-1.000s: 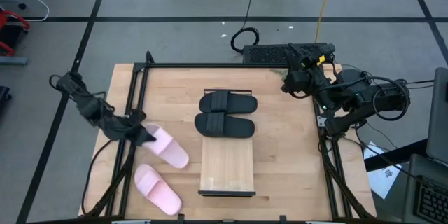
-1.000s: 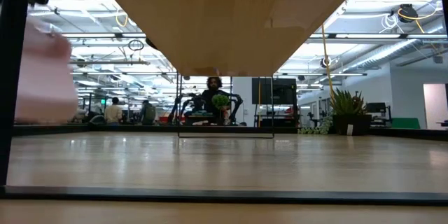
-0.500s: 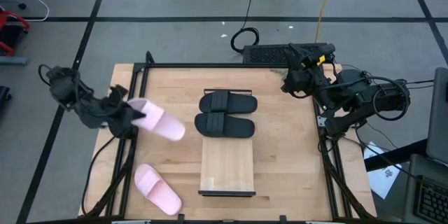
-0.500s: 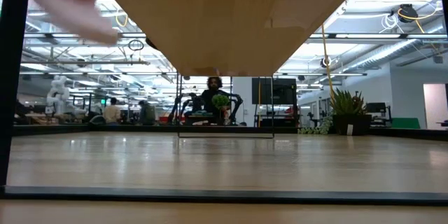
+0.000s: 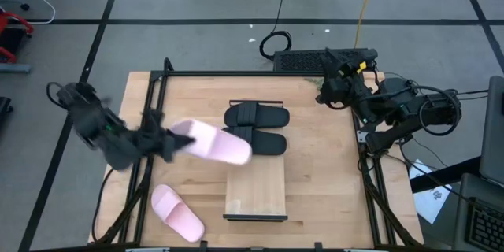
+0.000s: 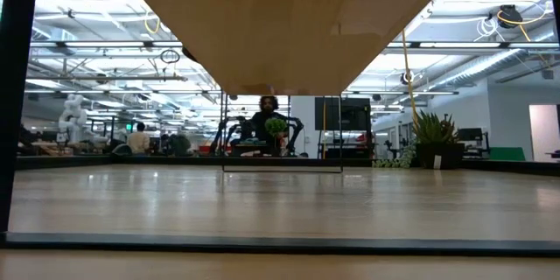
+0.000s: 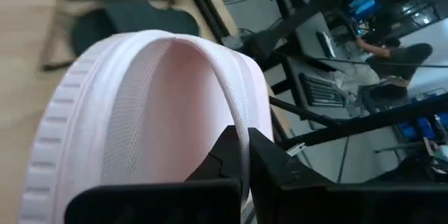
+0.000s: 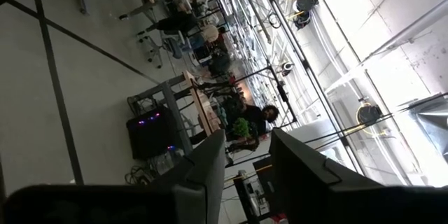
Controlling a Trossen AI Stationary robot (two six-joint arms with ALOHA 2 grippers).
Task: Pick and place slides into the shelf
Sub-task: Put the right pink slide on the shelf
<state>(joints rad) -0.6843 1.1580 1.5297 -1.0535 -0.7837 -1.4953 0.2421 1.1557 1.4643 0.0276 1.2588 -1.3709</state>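
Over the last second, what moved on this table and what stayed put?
The left pincer, shut on one pink slide, lifted it off the table and carried it toward the shelf. The other pink slide, the black pair and the right pincer stayed put.

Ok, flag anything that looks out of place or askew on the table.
One pink slide lies alone at an angle near the table's front left, off the shelf. Its mate is in the air, held by the left gripper. The black pair sits neatly on the shelf.

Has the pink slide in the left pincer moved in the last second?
Yes. The pink slide, gripped by the left pincer, has travelled from the table's left edge toward the shelf, now overlapping the black slides.
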